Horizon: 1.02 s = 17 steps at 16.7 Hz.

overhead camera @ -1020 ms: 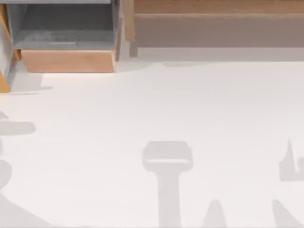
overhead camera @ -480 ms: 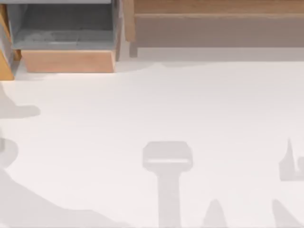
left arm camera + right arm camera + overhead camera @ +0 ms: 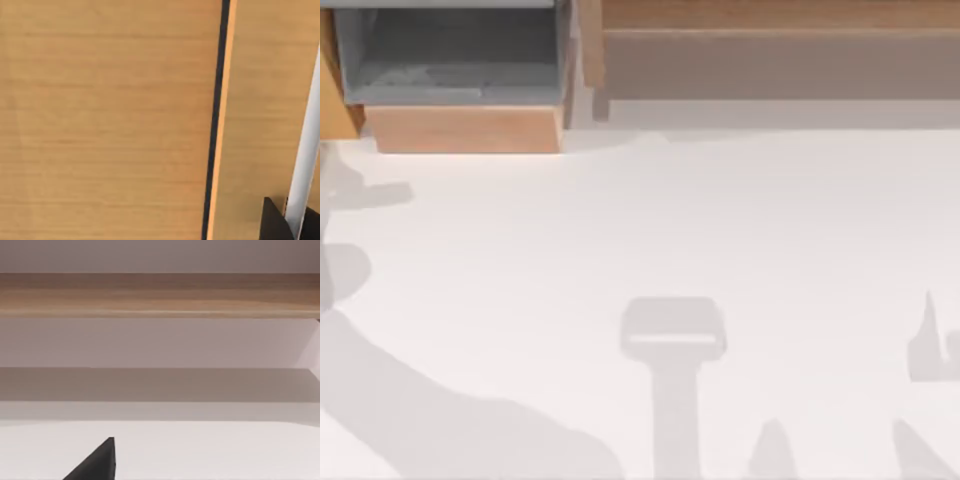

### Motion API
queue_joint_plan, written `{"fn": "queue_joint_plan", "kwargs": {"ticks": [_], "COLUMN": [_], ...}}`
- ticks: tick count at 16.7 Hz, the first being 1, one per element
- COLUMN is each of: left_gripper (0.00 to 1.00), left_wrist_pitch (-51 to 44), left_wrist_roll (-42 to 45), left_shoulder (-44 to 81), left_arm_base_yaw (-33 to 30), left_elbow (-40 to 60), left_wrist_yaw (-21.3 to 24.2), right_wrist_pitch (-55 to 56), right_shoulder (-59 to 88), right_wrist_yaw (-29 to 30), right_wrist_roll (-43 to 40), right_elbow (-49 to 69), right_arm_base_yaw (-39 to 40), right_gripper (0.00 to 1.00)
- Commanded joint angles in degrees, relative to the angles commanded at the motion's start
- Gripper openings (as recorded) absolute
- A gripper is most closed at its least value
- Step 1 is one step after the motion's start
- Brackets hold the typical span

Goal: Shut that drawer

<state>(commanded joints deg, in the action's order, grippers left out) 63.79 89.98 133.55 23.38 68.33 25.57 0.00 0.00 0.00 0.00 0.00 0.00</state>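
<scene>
Nearest me the desk (image 3: 720, 230) is a smooth, matte white sheet with only soft grey shadows across it. From my right wrist camera one dark, wedge-shaped fingertip (image 3: 97, 462) of the right pincer pokes over that white surface; I cannot tell whether that pincer is open or closed. My left wrist camera sits close against flat, fine-grained tan wood (image 3: 105, 120) split by a thin dark seam, with a dark finger corner (image 3: 275, 222); its pincer state I cannot tell either. At the desk's far left corner the drawer (image 3: 465, 128) stands nearly shut, its orange-tan front at the left edge, next to a boxy open compartment with grey walls and floor. Beside it along the far edge runs the long wooden shelf (image 3: 780, 40).
</scene>
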Motion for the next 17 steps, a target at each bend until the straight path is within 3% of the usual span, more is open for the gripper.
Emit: {"fn": "queue_joint_plan", "kwargs": {"ticks": [6,17], "left_gripper": [0.0,0.83], "left_wrist_pitch": [-2.15,-2.15], "left_wrist_roll": [0.01,0.01], "left_shoulder": [1.7,1.7], "left_arm_base_yaw": [-0.92,-0.92], "left_elbow": [3.44,3.44], "left_wrist_yaw": [-0.95,-0.95], "right_wrist_pitch": [0.0,0.0], "right_shoulder": [0.0,0.0], "right_wrist_yaw": [0.0,0.0], "right_wrist_roll": [0.0,0.0], "right_elbow": [0.0,0.0], "right_arm_base_yaw": [0.0,0.0], "right_gripper": [1.0,1.0]}}
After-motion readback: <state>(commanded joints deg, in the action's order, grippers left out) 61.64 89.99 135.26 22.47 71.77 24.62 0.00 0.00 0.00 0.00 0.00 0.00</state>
